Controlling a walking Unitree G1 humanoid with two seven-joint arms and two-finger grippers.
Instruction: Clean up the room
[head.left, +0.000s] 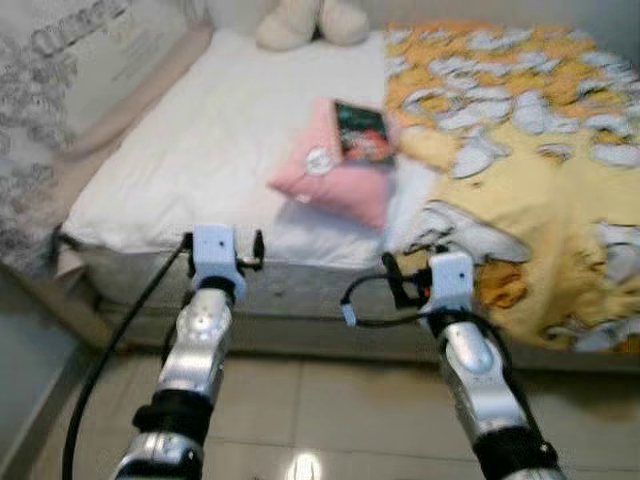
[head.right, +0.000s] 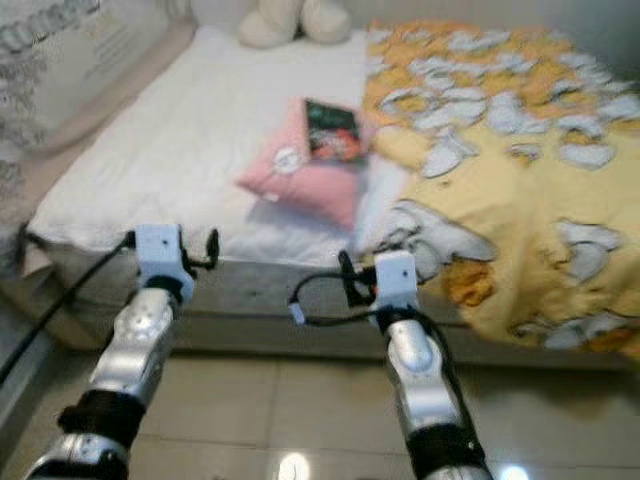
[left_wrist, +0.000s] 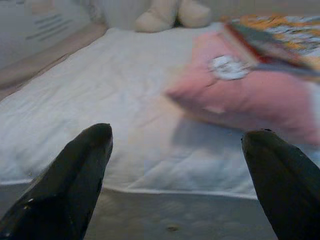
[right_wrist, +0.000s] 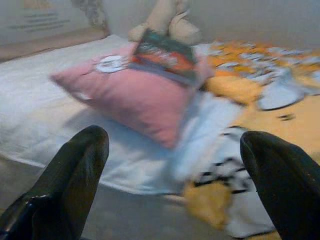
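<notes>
The room's main piece is a bed (head.left: 200, 150) with a white sheet, and it takes most of the head views. On its right half lies a yellow blanket (head.left: 530, 170) with a pattern of grey and white shapes; it is crumpled and hangs over the front edge of the mattress. Along the left side stands a pale headboard panel with grey print (head.left: 60, 60). A cream plush toy (head.left: 310, 22) sits at the far end of the bed. Near the middle of the sheet, just beside the blanket, lies a pink pillow (head.left: 340, 175), and a book with a dark, colourful cover (head.left: 362, 132) rests on top of it. In front of the bed is a tiled floor (head.left: 330, 410).

Both arms are raised toward the front edge of the mattress. The left gripper (left_wrist: 175, 185) has its two fingers spread wide and holds nothing. The right gripper (right_wrist: 175, 185) is also spread wide and empty, and it faces the pillow and book.
</notes>
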